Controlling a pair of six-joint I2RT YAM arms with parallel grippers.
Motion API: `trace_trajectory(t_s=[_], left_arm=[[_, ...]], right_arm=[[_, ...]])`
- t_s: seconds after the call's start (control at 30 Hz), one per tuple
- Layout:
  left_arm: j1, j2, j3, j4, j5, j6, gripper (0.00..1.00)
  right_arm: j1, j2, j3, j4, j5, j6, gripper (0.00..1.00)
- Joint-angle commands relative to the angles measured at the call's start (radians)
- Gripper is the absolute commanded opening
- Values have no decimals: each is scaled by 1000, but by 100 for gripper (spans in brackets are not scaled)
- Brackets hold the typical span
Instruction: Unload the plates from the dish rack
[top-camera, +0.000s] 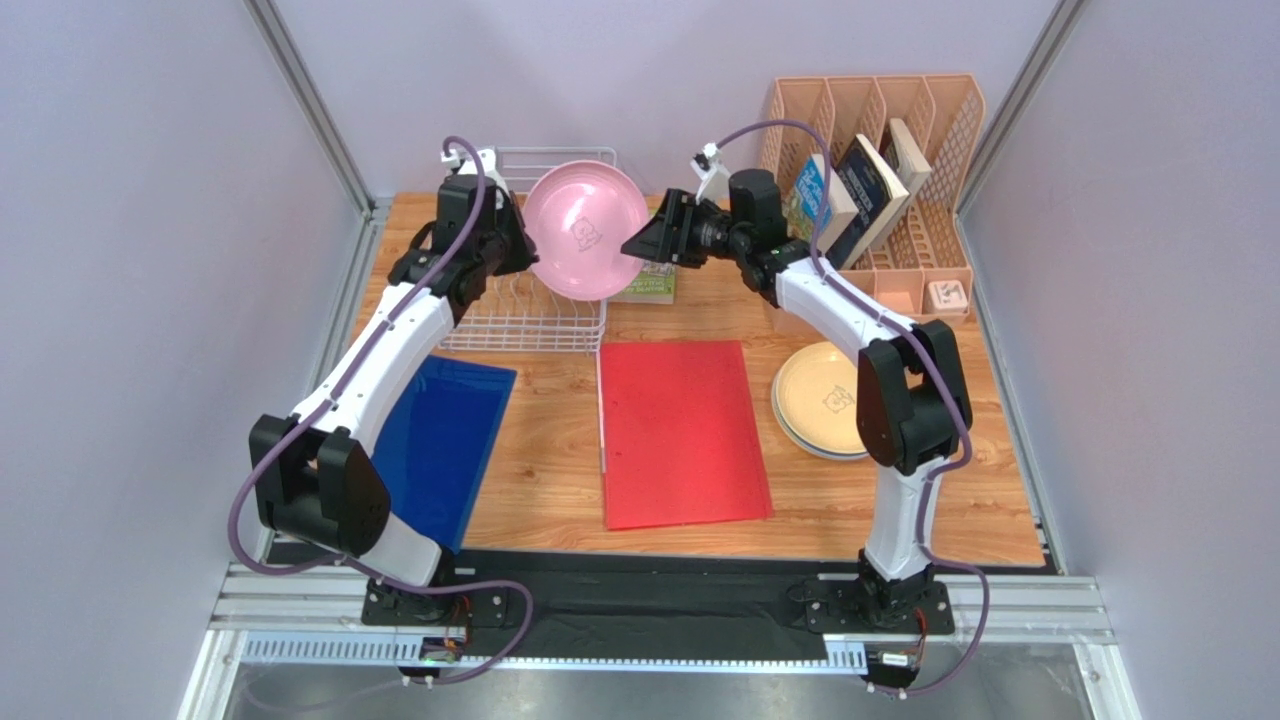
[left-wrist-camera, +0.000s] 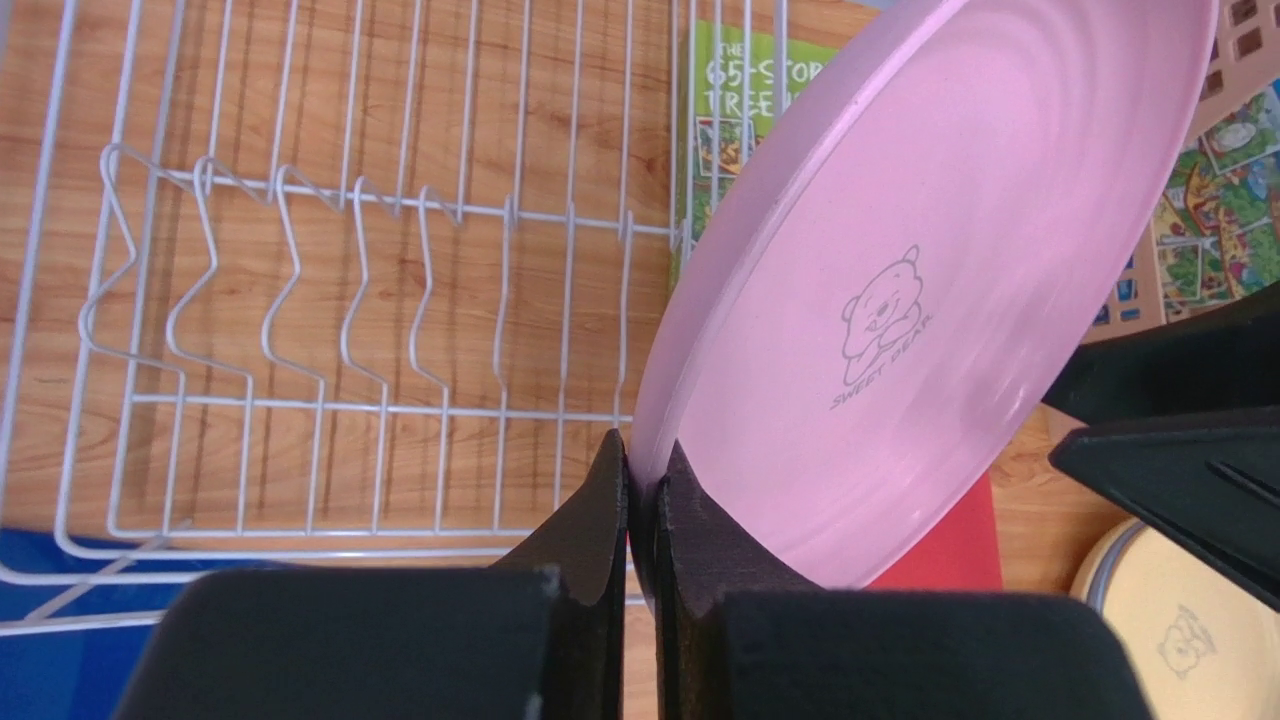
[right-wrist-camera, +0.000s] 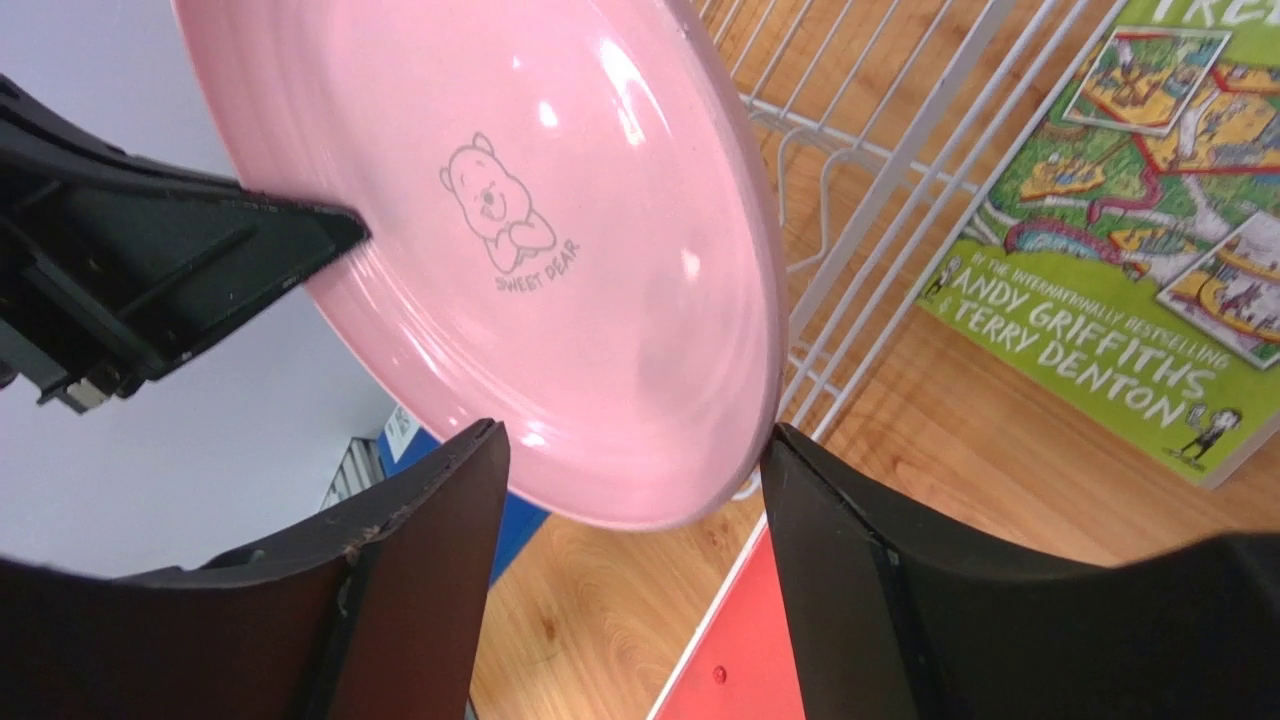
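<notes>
The round glossy pink plate (top-camera: 579, 228) is out of the rectangular white wire dish rack (top-camera: 526, 323). It hangs tilted on edge above the rack's right end, toward the far edge of the counter (top-camera: 556, 465). The left end effector (left-wrist-camera: 643, 465) is clenched on its rim. The right end effector (right-wrist-camera: 631, 450) is released, its jaws spread either side of the plate's opposite edge without touching it, so a handover looks close. The rack's dividers, seen from the left wrist, hold nothing. A pale yellow round plate (top-camera: 812, 393) lies flat near the counter's right edge, seemingly on top of others; how many I cannot tell. By my reading the pink plate is the last, and only setting it down remains.
</notes>
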Motion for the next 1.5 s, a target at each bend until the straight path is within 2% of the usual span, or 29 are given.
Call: trace_trajectory(t_s=[0.0, 0.1, 0.13, 0.2, 0.23, 0.37, 0.4, 0.43, 0.5, 0.53, 0.63, 0.67, 0.83, 0.97, 1.07, 1.27, 1.47], left_arm=[[0, -66, -47, 105, 166, -82, 0], [0, -69, -61, 134, 210, -100, 0], [0, -66, -61, 135, 221, -102, 0], [0, -65, -63, 146, 255, -103, 0], [0, -66, -61, 145, 261, -103, 0], [0, -63, -50, 117, 226, -87, 0], [1, -62, -47, 94, 200, -79, 9], [1, -63, -46, 85, 187, -68, 30], [1, -66, -46, 65, 148, -36, 52], [1, -69, -47, 62, 132, -25, 75], [1, -97, -59, 51, 48, 19, 96], [1, -101, -66, 51, 8, 30, 99], [1, -123, -72, 51, -41, 74, 100], [1, -126, -73, 59, -23, 75, 100], [1, -120, -75, 68, -3, 79, 100], [1, -124, -86, 70, -11, 98, 100], [1, -141, -93, 69, -11, 105, 100]], right_arm=[[3, 51, 79, 58, -36, 17, 62], [3, 68, 91, 36, -30, 9, 50], [3, 72, 90, 27, -27, 5, 44], [2, 68, 79, 18, 1, -11, 23], [3, 65, 76, 6, 10, -20, 24], [-9, 31, 52, -16, 48, -38, 0], [-15, 10, 7, -16, 63, -38, 0], [-21, -9, -16, -16, 83, -40, 0], [-52, -73, -62, -48, 132, -37, 0], [-65, -99, -112, -78, 154, -32, 0], [-121, -240, -235, -172, 264, -51, 0], [-145, -280, -260, -204, 336, -72, 0], [-216, -574, -442, -413, 502, -85, 0], [-280, -789, -603, -523, 622, -45, 0], [-341, -927, -665, -614, 709, -6, 0], [-380, -1078, -783, -726, 823, 81, 0], [-382, -1106, -841, -728, 841, 127, 0]])
